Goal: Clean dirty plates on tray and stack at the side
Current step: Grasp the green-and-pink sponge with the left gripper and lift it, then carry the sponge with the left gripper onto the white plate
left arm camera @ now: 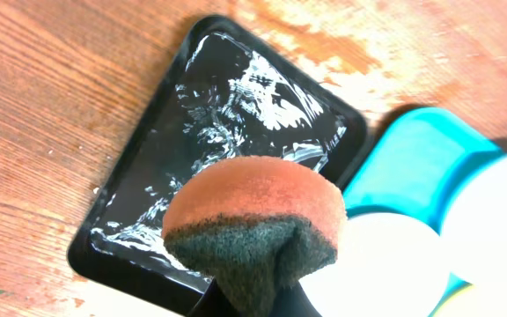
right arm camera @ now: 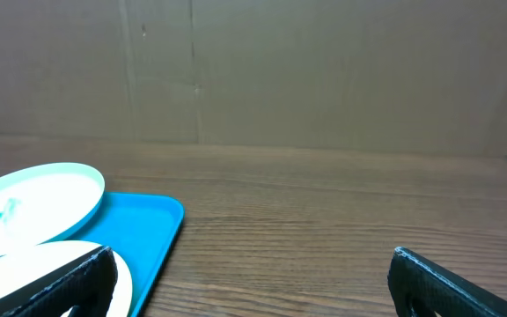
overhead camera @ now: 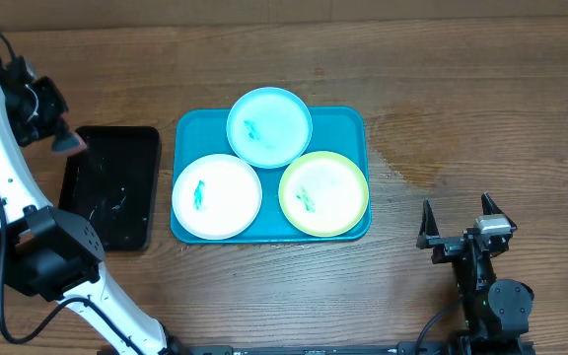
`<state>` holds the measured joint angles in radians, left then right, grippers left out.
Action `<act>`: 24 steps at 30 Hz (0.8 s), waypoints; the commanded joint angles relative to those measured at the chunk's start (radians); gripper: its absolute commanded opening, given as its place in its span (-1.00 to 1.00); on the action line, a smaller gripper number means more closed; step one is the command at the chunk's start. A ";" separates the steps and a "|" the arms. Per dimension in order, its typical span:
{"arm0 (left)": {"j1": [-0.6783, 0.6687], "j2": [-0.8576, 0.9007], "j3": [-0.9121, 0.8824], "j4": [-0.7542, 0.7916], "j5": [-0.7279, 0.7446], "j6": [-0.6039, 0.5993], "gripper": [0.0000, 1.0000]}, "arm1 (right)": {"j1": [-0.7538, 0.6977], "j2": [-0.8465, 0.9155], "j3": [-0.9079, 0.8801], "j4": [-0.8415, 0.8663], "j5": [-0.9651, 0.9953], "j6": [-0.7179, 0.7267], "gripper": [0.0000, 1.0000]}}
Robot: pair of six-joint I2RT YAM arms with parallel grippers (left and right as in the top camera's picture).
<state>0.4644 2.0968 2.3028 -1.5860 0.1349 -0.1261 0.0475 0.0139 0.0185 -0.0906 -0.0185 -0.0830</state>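
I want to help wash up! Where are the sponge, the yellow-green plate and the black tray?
sponge [left arm camera: 253, 198], left wrist view, on its orange top.
yellow-green plate [overhead camera: 323, 193], overhead view, on its middle.
black tray [overhead camera: 111, 173], overhead view, on its bare floor.

Furniture: brown wood-grain table [overhead camera: 481, 69], beneath the right fingers [right arm camera: 447, 286].
Backdrop: plain brown cardboard wall [right arm camera: 324, 70] ahead of those fingers, with vertical creases.
Light: even, diffuse.
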 commanded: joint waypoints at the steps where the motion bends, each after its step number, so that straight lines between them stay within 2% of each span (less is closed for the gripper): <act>1: -0.008 0.003 0.015 -0.015 0.019 -0.017 -0.91 | -0.002 -0.009 -0.010 0.006 0.006 -0.003 1.00; 4: -0.027 0.009 -0.109 0.029 -0.038 -0.020 -0.91 | -0.002 -0.009 -0.010 0.006 0.006 -0.003 1.00; 9: -0.049 0.009 -0.425 0.231 -0.035 -0.035 -0.92 | -0.002 -0.009 -0.010 0.006 0.006 -0.003 1.00; 12: -0.047 0.009 -0.521 0.280 -0.039 -0.058 -0.92 | -0.002 -0.009 -0.010 0.006 0.006 -0.003 1.00; 15: -0.028 0.002 -0.502 0.244 -0.035 -0.064 -0.92 | -0.002 -0.009 -0.010 0.006 0.006 -0.003 1.00; 21: 0.003 -0.053 -0.285 0.045 0.045 -0.060 -0.91 | -0.002 -0.009 -0.010 0.006 0.006 -0.003 1.00; 24: -0.005 -0.127 -0.224 0.023 0.050 -0.060 -0.92 | -0.002 -0.009 -0.010 0.006 0.006 -0.003 1.00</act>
<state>0.4702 2.0865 2.0064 -1.5490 0.1429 -0.1741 0.0475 0.0139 0.0185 -0.0898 -0.0185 -0.0826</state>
